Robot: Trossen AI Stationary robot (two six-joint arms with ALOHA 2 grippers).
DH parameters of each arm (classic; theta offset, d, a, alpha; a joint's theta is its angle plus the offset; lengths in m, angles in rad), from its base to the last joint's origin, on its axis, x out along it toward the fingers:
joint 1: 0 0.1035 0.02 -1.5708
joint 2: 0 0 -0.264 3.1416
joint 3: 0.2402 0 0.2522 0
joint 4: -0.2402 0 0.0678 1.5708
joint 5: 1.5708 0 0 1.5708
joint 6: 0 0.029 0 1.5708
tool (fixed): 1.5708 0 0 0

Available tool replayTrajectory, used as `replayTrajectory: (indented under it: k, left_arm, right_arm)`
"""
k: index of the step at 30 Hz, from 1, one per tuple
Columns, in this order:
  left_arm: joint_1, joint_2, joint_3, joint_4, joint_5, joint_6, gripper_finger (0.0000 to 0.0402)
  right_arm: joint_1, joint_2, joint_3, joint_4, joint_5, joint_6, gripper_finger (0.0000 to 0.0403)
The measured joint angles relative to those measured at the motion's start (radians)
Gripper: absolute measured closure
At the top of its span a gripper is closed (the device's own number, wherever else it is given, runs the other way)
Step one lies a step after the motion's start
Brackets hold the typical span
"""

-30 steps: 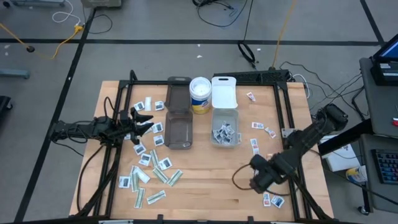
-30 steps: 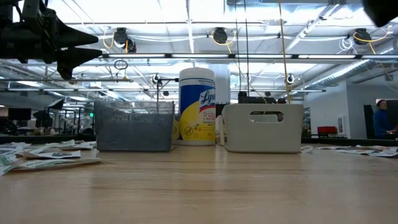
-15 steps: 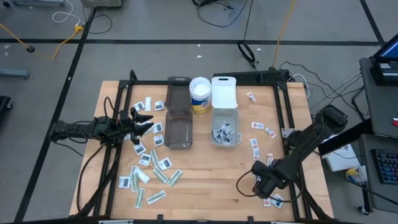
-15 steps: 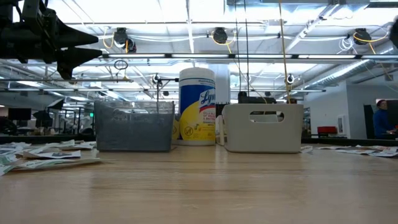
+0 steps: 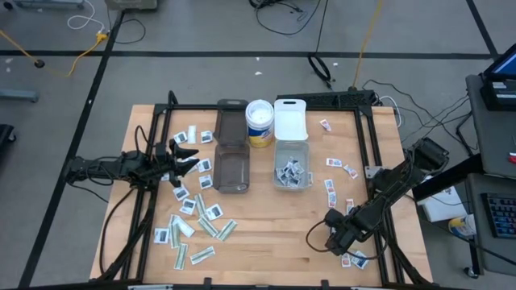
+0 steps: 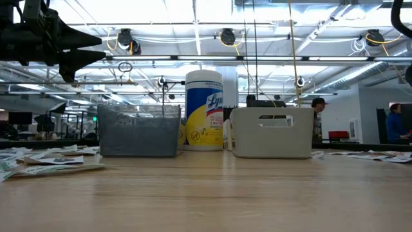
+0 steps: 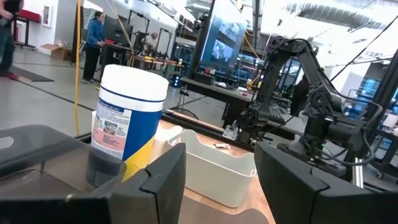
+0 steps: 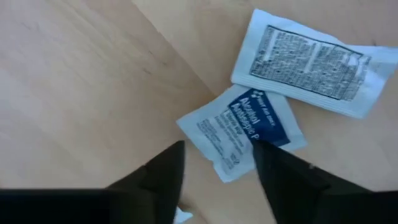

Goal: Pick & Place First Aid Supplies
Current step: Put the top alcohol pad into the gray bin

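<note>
Hovering low over the near right corner of the table (image 5: 266,242), the right gripper (image 8: 217,163) points down at a white and blue packet (image 8: 245,134), its fingers parted with the packet's edge between them, not yet clamped. A second white packet (image 8: 305,55) with dark print lies just beyond, touching the first. Farther from that corner, a scatter of packets (image 5: 193,221) covers the table's left half, and a few more (image 5: 339,177) lie to the right of the clear bin (image 5: 292,165), which already holds several. A smoky bin (image 5: 231,161) sits left of the clear one, with a wipes canister (image 5: 260,122) behind and between them. The left gripper (image 5: 187,157) hangs above the table beside the smoky bin, jaws apart and empty.
</note>
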Motion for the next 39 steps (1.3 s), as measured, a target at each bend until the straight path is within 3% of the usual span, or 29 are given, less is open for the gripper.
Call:
replayTrajectory:
  k: [9, 15, 27, 39]
  left_arm:
    - [0.000, 0.000, 0.000, 0.001, 0.000, 0.000, 0.0206]
    - [0.000, 0.000, 0.000, 0.001, 0.000, 0.000, 0.0206]
    - [0.000, 0.000, 0.000, 0.001, 0.000, 0.000, 0.0206]
    - [0.000, 0.000, 0.000, 0.001, 0.000, 0.000, 0.0206]
  right_arm:
    - [0.001, 0.000, -0.001, 0.030, -0.023, -0.003, 0.0392]
    - [0.000, 0.002, 0.023, -0.015, -0.066, -0.002, 0.0397]
    - [-0.060, 0.004, 0.322, -0.456, -0.083, -0.165, 0.0401]
    - [-0.174, -0.066, 0.482, -0.579, -0.082, -0.257, 0.0402]
